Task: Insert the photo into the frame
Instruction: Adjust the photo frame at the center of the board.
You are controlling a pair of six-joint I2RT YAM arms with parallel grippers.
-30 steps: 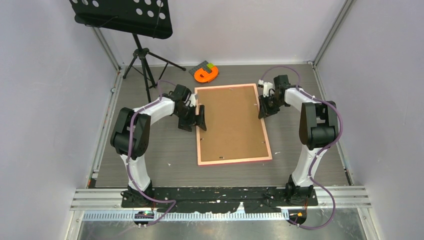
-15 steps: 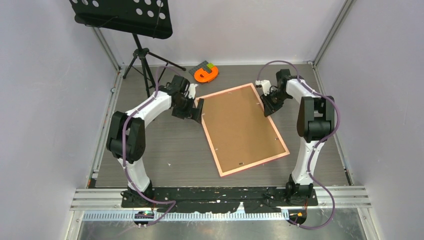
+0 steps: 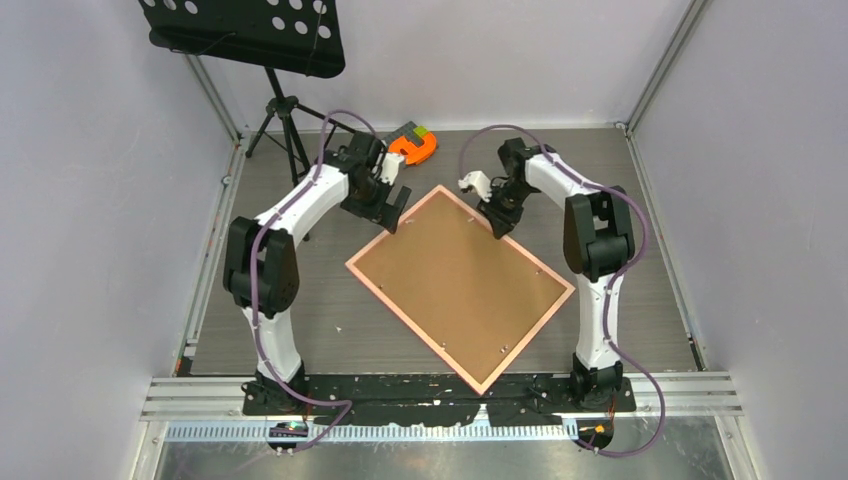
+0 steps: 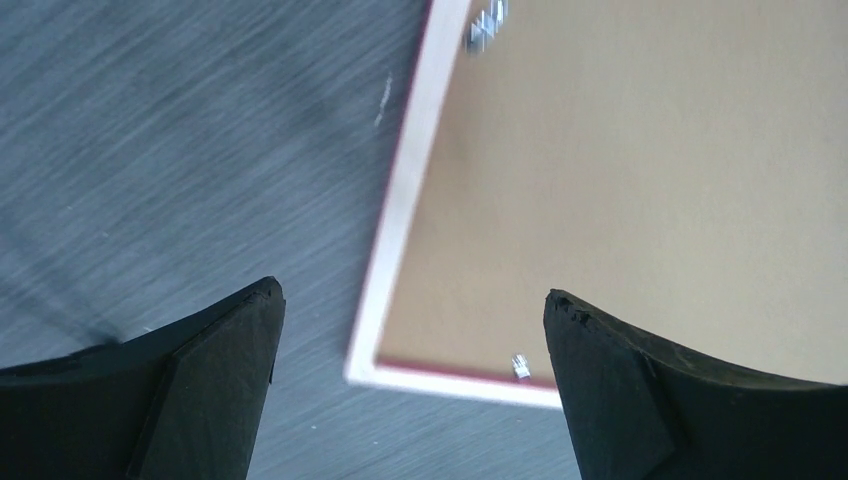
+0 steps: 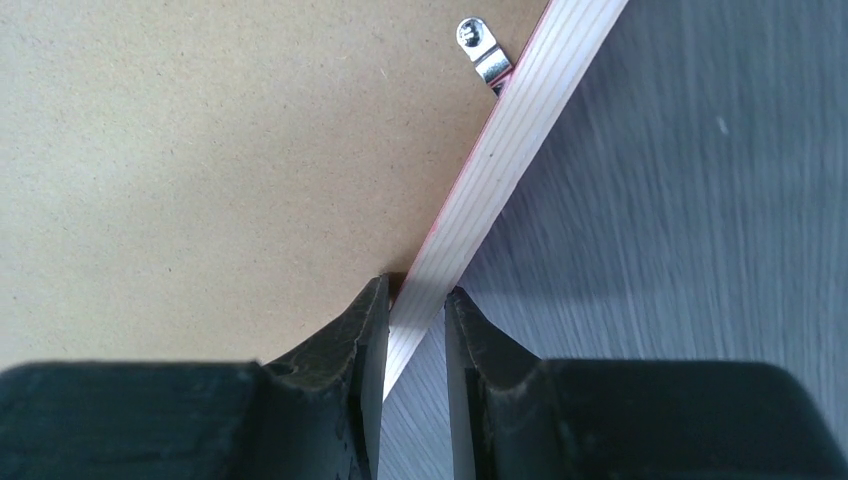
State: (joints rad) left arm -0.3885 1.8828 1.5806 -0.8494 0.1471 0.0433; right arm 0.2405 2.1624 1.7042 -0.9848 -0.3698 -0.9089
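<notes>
I'm gripping the thin salmon-pink-bordered picture frame [image 5: 506, 150], back-up on the grey counter [image 3: 300, 290], long axis running far-left to near-right: right tool [image 5: 415, 300] clamped on its far long edge, left tool [image 4: 410, 292] hanging open over its short edge.

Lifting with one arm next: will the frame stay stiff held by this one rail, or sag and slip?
Probably stiff: the frame shows a straight rail in the right gripper. Likely to droop or twist, since the pinch holds only one edge of a wide panel. The narrow, smooth rail may slip; the left gripper is open.
</notes>
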